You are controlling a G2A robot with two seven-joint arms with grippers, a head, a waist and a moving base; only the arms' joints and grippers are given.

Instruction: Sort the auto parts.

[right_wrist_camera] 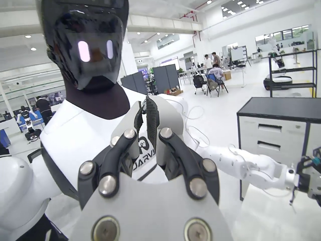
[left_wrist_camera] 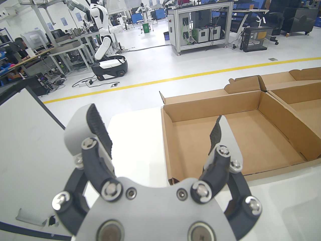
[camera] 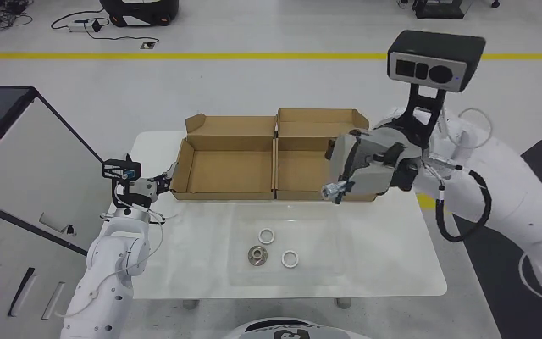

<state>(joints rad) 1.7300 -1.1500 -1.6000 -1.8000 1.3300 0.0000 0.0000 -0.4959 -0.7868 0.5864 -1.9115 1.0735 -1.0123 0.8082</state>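
White table [camera: 381,254], brown cardboard boxes [camera: 229,169] along its far edge.
Your right gripper [camera: 332,191], clamped on a small silvery part [right_wrist_camera: 144,107], hangs over the right-hand box's [camera: 301,174] near wall; left gripper [left_wrist_camera: 156,116] gapes.

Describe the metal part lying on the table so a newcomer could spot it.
On the white table, look in front of the two cardboard boxes, where three small parts lie. The metal part is the grey, metallic one; its neighbours, two rings, are plain white.
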